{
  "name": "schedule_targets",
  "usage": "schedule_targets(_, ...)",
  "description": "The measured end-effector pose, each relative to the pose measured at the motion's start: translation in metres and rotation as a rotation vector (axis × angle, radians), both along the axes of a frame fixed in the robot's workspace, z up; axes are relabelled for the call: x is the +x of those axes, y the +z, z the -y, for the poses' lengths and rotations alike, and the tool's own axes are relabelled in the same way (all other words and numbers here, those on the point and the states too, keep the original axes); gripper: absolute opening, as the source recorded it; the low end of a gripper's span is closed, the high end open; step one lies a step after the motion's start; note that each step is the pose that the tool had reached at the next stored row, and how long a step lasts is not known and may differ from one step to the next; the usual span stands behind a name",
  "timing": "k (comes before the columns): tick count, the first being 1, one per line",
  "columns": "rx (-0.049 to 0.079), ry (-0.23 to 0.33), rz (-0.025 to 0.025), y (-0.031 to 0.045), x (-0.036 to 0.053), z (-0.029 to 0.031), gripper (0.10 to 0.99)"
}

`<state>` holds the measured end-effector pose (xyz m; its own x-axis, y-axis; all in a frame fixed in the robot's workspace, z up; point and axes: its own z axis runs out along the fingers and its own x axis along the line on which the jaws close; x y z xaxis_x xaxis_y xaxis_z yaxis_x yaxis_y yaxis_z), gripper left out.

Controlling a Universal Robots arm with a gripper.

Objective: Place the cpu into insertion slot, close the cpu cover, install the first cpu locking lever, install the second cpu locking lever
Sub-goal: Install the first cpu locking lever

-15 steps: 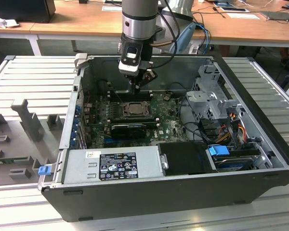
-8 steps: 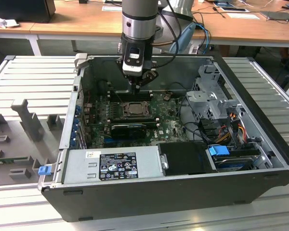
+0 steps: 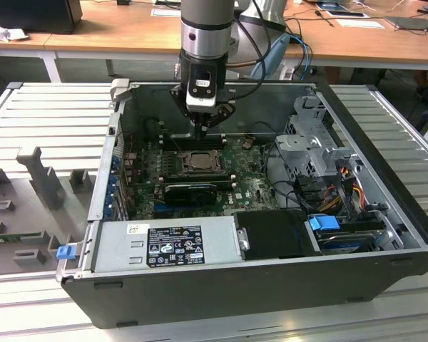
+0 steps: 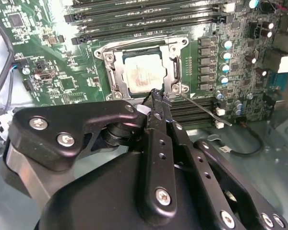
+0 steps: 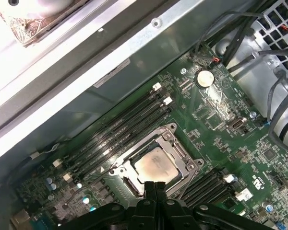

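The gripper (image 4: 157, 97) has its fingers pressed together, holding nothing, tips just beside the insertion slot (image 4: 139, 40). The cpu (image 4: 140, 75) lies inside, the cpu cover (image 4: 169, 64) flat around it.

The arm (image 3: 207, 21) is a fat grey tube with a shiny silver band, then a black ring. Below that sits a black wrist block (image 3: 192, 75) with a small white label (image 3: 202, 85). Black cables (image 3: 260, 50) loop off it on the exterior view's right. The claw (image 4: 156, 93) is mostly matte black, with chunky linkage plates, silver screws (image 4: 163, 195), and slim fingers (image 4: 159, 143) with little holes down them.
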<state>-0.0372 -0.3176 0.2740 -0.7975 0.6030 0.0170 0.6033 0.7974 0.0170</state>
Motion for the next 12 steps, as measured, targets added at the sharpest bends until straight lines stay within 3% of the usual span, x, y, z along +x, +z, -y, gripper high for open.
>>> schedule_targets(9,0.000,0.103,0.0000,0.0000,0.0000,0.0000,0.106)
schedule_targets(12,0.000,0.176,0.0000,0.0000,0.0000,0.0000,0.106)
